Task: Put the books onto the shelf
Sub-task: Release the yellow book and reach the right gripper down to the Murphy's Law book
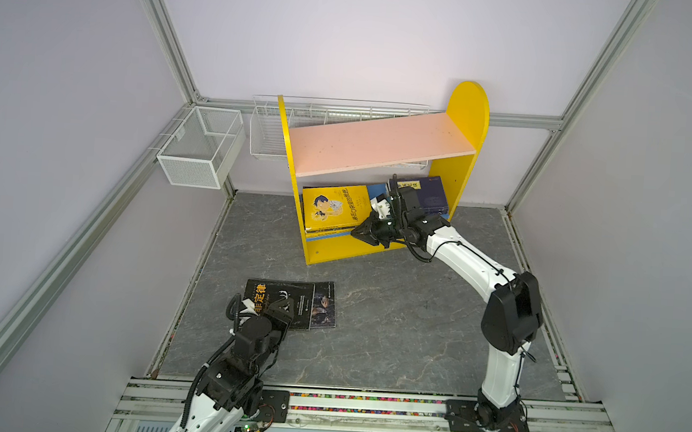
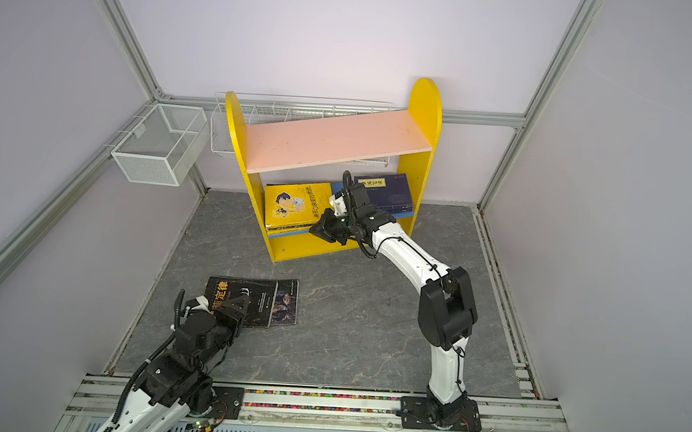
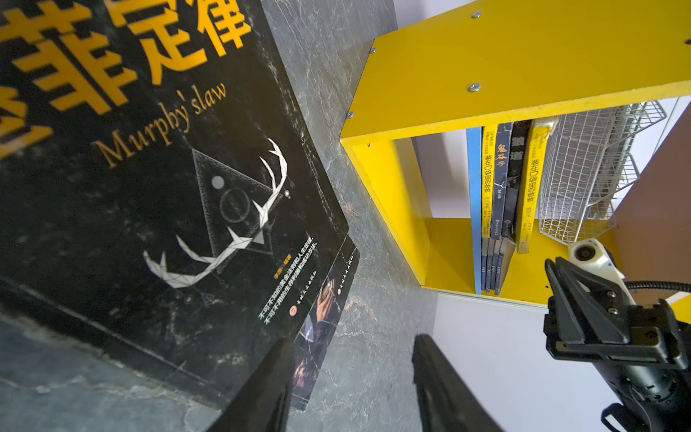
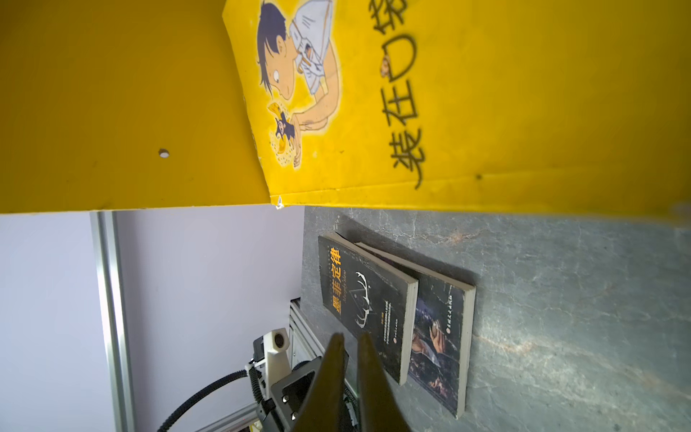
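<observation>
The shelf [image 1: 382,144] stands at the back of the table. On its blue lower board, a yellow cartoon book [image 1: 328,207] tops a leaning stack of books, and a navy book [image 1: 431,196] stands at the right. A black book with orange characters [image 1: 284,294] lies on the table, overlapping another dark book [image 1: 324,305]. My left gripper [image 3: 351,355] hangs open over the black book's near corner, with nothing between its fingers. My right gripper [image 4: 350,336] is shut and empty in front of the lower board, beside the yellow book [image 4: 486,93].
A white mesh basket [image 1: 199,148] hangs on the left wall. A long wire basket [image 1: 267,132] sits behind the shelf. Aluminium frame posts stand at the corners, and the arms' base rail [image 1: 364,402] runs along the front edge.
</observation>
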`<control>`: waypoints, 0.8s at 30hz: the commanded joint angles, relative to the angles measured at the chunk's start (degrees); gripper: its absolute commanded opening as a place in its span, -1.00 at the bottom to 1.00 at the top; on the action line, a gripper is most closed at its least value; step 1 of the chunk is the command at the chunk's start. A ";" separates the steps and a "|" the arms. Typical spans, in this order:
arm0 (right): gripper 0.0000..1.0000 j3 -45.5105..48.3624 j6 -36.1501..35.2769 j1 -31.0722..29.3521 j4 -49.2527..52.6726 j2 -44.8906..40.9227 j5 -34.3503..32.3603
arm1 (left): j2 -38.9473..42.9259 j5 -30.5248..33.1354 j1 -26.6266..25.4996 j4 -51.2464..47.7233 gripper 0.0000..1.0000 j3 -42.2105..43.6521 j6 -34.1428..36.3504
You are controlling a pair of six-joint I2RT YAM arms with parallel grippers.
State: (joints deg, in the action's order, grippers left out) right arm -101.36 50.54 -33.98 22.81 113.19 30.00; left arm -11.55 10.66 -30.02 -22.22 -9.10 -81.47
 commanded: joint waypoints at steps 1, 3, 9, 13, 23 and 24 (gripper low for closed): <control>-0.77 -3.61 -1.37 -0.30 0.84 3.33 0.84 | -0.35 0.85 -0.04 -1.57 0.04 -0.12 -1.04; -0.77 -5.33 -0.95 -0.39 0.83 4.89 0.92 | -0.49 0.67 -0.03 -1.88 0.04 -0.30 -1.01; -0.77 -8.53 1.52 -0.56 -0.62 8.54 1.86 | -0.31 0.97 -0.06 -2.83 0.04 -0.52 -1.13; -0.78 -10.27 2.34 -0.54 -1.08 10.26 2.13 | -0.31 1.08 -0.01 -3.01 0.04 -0.50 -1.21; -0.78 -16.95 4.12 -0.52 -1.01 15.01 3.13 | -0.14 1.20 -0.04 -3.88 0.03 -0.48 -1.22; -0.77 -17.64 4.17 -0.54 -0.93 15.39 3.16 | -0.14 1.06 -0.03 -3.89 0.03 -0.48 -1.22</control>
State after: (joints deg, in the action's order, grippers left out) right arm -116.84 53.65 -34.24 22.85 127.39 32.64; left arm -11.92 10.68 -30.02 -24.77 -9.10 -81.91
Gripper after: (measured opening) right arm 0.113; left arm 0.518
